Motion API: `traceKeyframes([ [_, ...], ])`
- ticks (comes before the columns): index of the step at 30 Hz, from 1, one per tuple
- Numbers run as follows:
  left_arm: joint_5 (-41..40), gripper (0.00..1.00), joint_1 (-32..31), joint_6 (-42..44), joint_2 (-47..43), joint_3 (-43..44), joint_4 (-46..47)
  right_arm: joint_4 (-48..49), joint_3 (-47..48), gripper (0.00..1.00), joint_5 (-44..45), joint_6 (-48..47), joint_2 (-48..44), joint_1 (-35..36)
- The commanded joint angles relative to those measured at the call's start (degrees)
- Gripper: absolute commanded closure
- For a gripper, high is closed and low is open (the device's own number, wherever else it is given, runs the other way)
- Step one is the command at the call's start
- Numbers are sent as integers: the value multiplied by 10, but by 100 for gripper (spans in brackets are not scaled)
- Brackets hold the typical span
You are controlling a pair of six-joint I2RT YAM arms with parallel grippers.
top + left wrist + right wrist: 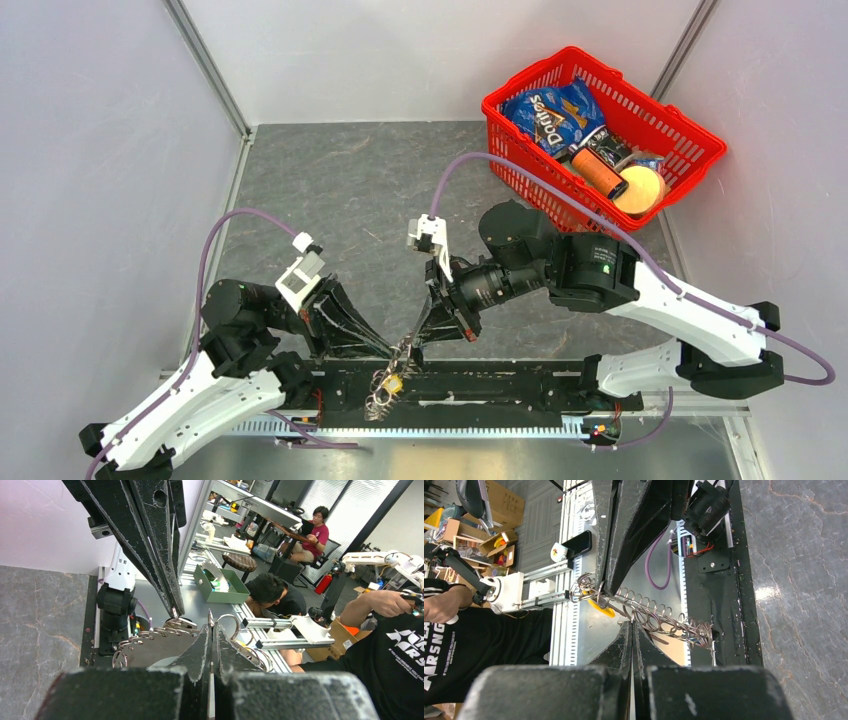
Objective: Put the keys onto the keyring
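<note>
Both the left fingers [355, 335] and the right fingers [435, 320] are pinched shut on the keyring [380, 398], low in the middle of the overhead view, a yellow key [393, 383] showing among its loops. One grip should be used as anchor while a coil is parted slowly.

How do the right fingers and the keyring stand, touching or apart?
Touching: the right wrist view shows the right fingers closed at their tips on a wire loop of the keyring.

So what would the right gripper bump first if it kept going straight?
The keyring, at the right gripper's shut tips; just past it, probably the left gripper, though depth is unclear.
</note>
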Motion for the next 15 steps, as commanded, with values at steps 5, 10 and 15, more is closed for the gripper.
traceKeyframes([
  [5,-2,98,-3,22,3,10,12,9,31,100,-20,0,2,9],
  [10,0,98,-3,22,6,11,12,8,34,100,-13,5,9,10],
  [15,3,98,-2,22,4,10,12,1,43,100,-3,9,18,11],
])
